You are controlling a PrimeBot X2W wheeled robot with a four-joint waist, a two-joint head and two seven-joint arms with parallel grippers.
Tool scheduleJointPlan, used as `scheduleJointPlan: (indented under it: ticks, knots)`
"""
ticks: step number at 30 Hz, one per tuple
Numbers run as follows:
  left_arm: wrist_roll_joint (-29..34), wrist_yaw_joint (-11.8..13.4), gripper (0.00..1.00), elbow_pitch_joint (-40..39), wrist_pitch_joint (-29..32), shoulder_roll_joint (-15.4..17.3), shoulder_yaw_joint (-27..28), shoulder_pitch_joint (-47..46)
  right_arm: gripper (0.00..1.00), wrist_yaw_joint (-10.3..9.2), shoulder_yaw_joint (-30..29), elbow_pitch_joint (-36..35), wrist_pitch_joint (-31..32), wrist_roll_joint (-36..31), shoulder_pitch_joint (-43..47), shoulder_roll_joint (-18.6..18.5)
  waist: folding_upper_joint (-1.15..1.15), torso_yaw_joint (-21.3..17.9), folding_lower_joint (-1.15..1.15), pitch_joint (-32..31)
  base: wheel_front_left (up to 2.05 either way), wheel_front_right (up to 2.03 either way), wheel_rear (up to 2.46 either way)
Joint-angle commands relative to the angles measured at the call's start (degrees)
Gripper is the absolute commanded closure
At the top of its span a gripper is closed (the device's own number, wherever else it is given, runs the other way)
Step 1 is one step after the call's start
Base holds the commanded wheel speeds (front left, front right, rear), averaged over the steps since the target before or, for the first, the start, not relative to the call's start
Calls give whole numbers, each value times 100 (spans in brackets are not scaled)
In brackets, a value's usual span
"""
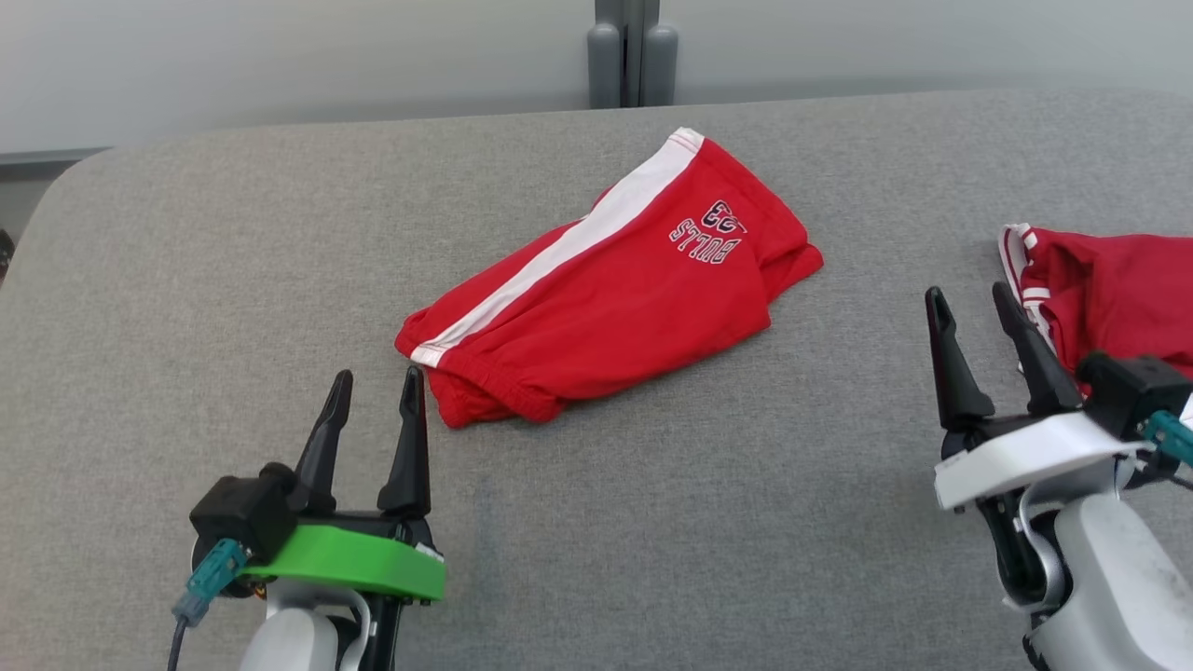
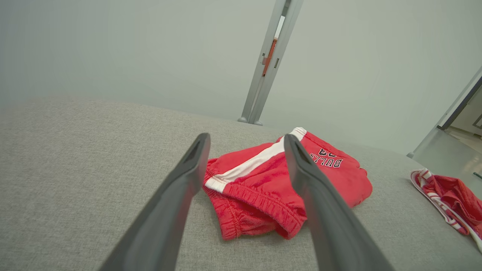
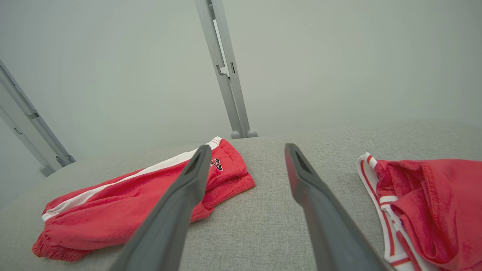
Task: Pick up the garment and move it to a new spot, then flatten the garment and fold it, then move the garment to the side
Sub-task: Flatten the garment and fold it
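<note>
Near the middle of the grey padded surface (image 1: 186, 280) lies the garment (image 1: 615, 298), a pair of red shorts folded over and set on a slant, its gathered waistband (image 1: 485, 396) toward the robot's left and its hem end farther off to the right. A white stripe (image 1: 569, 247) runs along its far long edge, and lettering (image 1: 708, 238) reading BULLS sits upside down in the head view. Nothing holds the shorts; they rest on the padding.

Just short of the waistband, the left gripper (image 1: 378, 373) hovers with its two dark fingers spread apart and bare. Its inner tip is just beside the cloth's corner, and I cannot tell whether it touches. The left wrist view looks along those parted fingers at the waistband end and shows the elastic gathers and a bulging lower fold, which the head view flattens.

Well apart to the right, the right gripper (image 1: 969, 292) also stands with jaws wide and nothing between them, just beside a second red garment (image 1: 1109, 289) crumpled at the picture's right edge. The right wrist view shows this piece's white-and-red striped trim and the bare padding between the two pieces.

A grey post (image 1: 632, 51) rises behind the far edge. The left wrist view adds an orange mark on it and a door frame (image 2: 459, 101) at that view's right, while the right wrist view adds a second post (image 3: 30, 131) at its left
</note>
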Motion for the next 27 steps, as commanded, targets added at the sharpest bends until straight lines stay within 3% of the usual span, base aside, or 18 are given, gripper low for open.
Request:
scheduleJointPlan:
  ticks: [1,7,16,21,27]
  knots:
    - [-74,-23,0,-71,0,11,-7,163,0,-1,-112,-115,-13,-129,209,134,0,-132,0,-135,0,0,0]
    - [-128,-39,0,-111,0,10,-49,379,0,-1,-317,-302,-13,-402,592,450,0,-176,0,-218,0,0,0]
    - [-110,-12,0,-71,0,10,-68,266,0,-1,-344,-254,-13,-437,643,512,0,-54,0,-117,0,0,0]
    - [-175,2,0,-38,0,9,-176,151,0,-1,-355,-7,221,42,363,591,0,134,0,107,0,0,0]
    - [-309,60,0,-26,0,8,-371,-63,0,0,-611,295,959,1144,-189,768,0,548,0,532,0,0,0]
